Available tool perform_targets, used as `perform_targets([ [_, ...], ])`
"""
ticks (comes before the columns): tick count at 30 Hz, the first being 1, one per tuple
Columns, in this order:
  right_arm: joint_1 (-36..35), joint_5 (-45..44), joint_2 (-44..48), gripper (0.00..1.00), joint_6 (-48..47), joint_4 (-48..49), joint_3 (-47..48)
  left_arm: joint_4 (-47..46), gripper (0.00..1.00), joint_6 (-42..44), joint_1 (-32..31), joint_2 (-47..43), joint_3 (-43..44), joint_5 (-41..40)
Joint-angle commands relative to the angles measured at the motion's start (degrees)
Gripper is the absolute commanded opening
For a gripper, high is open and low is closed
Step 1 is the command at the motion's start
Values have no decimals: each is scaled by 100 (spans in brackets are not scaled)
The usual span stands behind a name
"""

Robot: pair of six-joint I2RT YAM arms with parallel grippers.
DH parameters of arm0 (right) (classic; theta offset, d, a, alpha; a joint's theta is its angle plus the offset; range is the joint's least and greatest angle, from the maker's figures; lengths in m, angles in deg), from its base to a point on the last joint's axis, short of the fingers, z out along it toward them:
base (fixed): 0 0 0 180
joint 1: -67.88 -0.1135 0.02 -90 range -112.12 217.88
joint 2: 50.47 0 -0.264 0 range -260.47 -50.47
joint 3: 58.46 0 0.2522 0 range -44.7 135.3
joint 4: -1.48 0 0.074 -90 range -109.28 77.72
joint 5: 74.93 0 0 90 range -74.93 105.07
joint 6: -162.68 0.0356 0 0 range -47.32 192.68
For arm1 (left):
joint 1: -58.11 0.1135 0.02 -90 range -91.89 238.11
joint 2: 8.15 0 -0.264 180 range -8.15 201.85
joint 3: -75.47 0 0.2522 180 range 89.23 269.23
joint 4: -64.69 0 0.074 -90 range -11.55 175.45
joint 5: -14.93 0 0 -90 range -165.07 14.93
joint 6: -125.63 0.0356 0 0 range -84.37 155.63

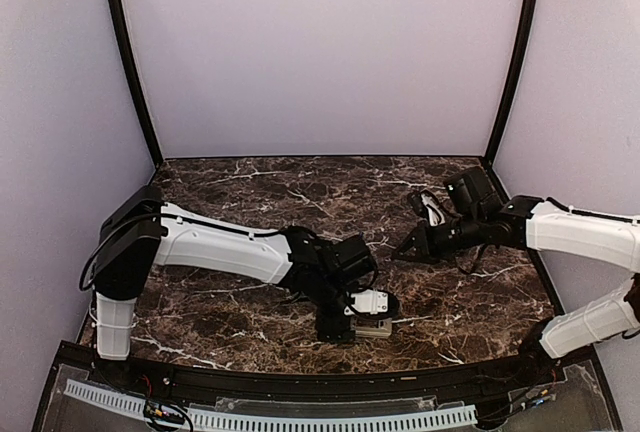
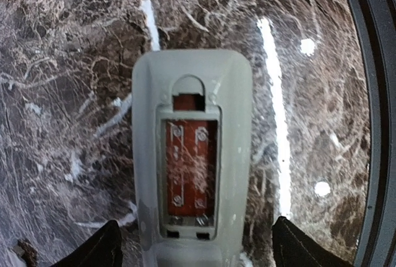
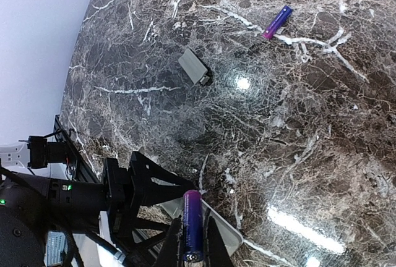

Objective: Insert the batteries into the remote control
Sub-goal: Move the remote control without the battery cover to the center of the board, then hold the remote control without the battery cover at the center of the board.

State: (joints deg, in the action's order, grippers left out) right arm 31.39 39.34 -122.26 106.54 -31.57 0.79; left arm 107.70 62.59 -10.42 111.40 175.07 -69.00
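The remote control (image 2: 192, 156) lies back up on the marble table, its battery bay open and showing a red-brown board with no cells in it. My left gripper (image 2: 195, 242) is open, its fingers (image 2: 93, 248) either side of the remote's near end with a small gap on each side. In the top view it sits near the front edge (image 1: 345, 330) over the remote (image 1: 374, 329). My right gripper (image 3: 192, 248) is shut on one purple battery (image 3: 192, 220), held in the air right of centre (image 1: 405, 249). The other battery (image 3: 276, 21) lies on the table.
A small flat grey cover piece (image 3: 193, 66) lies on the table between the loose battery and the remote. The left arm's black gripper frame (image 3: 136, 186) stands beside the remote (image 3: 229, 236). The table's black front rail (image 2: 371, 125) runs close by.
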Motion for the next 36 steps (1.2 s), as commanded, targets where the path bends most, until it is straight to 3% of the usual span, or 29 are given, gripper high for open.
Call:
perform_targets([
  [1, 55, 78, -8, 0, -147, -22, 157, -491, 84, -30, 173, -1217, -796, 556],
  [7, 37, 667, 103, 0, 93, 467, -265, -1756, 82, -221, 503, -1928, -2244, 1035],
  [16, -151, 648, 421, 0, 891, 834, -1277, -2861, 79, -335, 569, -1486, -2662, 1235],
  [25, -926, 453, -24, 0, 1574, 1469, -1532, -2861, 74, -161, 569, -1098, -2516, 1038],
  [30, -1021, 440, -242, 0, 1834, 1875, -1681, -2720, 58, -135, 542, -1087, -2555, 1099],
  [36, -1171, 482, -513, 0, 2029, 2296, -1708, -2631, 49, -322, 417, -1089, -2564, 989],
])
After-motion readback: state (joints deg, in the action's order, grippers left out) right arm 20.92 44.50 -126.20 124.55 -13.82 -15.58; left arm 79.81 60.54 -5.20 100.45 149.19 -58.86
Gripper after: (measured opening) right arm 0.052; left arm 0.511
